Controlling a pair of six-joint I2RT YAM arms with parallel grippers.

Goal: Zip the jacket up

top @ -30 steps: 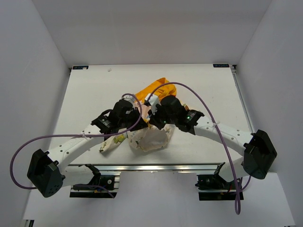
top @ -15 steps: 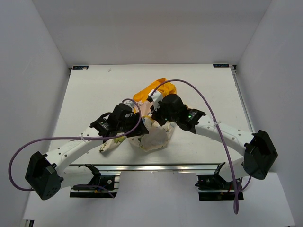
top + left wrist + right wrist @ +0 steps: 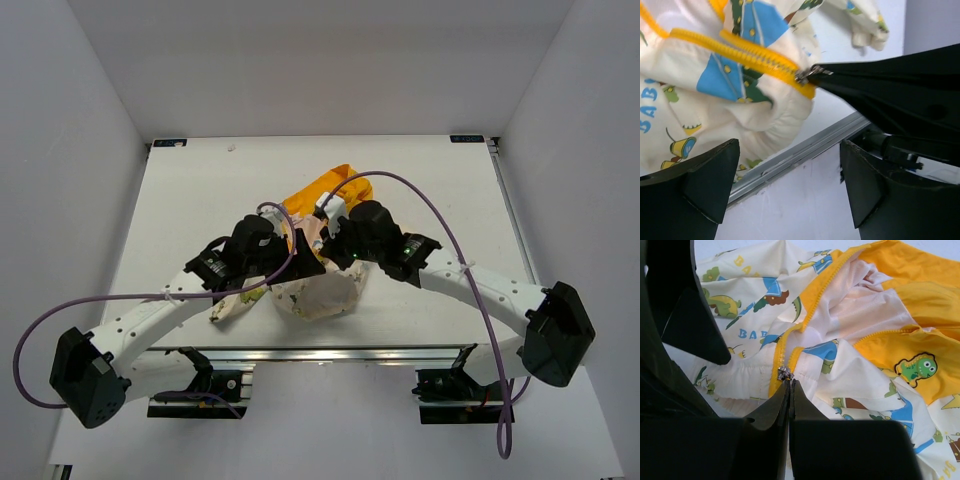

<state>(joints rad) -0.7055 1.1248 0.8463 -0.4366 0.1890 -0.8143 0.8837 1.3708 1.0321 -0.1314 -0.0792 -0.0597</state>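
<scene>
Right wrist cam: right gripper (image 3: 790, 388) is pinching the zipper pull (image 3: 784, 373) at the hem of the jacket (image 3: 750, 300), which lies mid table (image 3: 190, 190). The left gripper (image 3: 790, 170) is spread, holding nothing. Zipping's barely started; next I'd guess pin the hem and pull up.

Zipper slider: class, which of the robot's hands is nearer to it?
Right. The right hand is shut on the zipper slider, low on the jacket. The left hand is open and stands apart from it.
</scene>
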